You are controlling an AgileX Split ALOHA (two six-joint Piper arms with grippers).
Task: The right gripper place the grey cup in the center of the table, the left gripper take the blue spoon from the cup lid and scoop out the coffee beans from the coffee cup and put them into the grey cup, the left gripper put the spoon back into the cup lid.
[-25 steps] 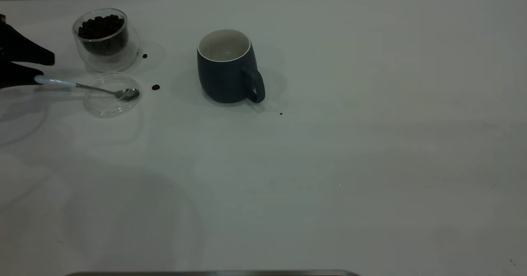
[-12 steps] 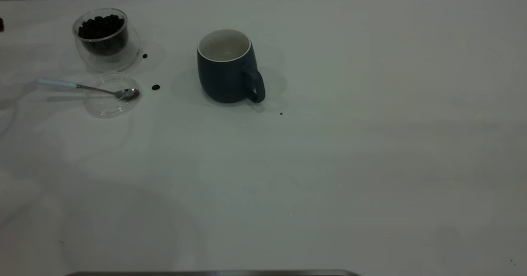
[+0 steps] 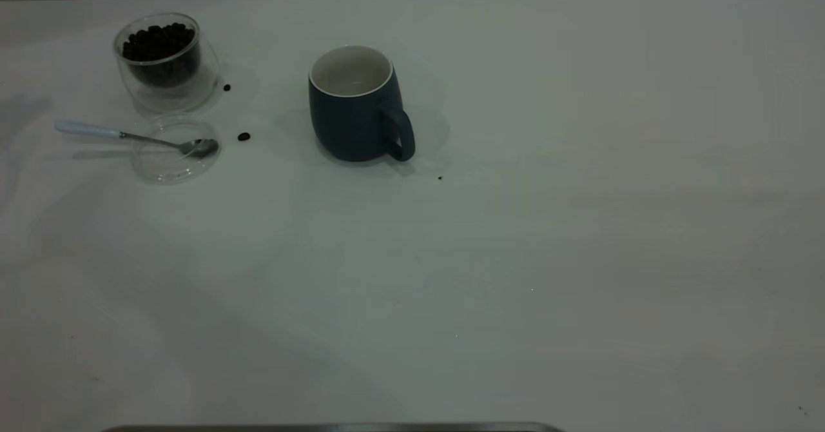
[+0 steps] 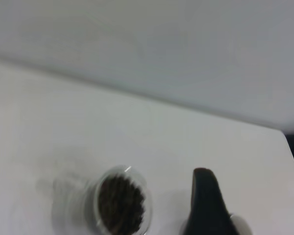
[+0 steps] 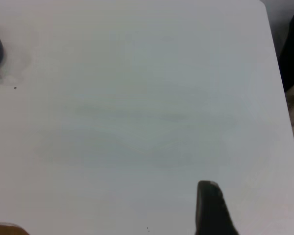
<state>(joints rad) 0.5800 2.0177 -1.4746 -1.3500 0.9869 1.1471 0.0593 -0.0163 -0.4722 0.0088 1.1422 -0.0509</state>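
Blue spoon [image 3: 129, 137] bowl rests in cup lid [image 3: 173, 156], beside coffee cup [image 3: 164, 58], left of grey cup [image 3: 354, 106]: parked. Left gripper [image 4: 206, 205], right gripper [image 5: 210, 208] opening: cannot tell.

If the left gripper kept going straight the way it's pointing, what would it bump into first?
Probably the coffee cup full of beans. In the left wrist view it sits just ahead, slightly to one side of the left gripper's one visible jaw. Depth is unclear, so it might slip past onto bare table.
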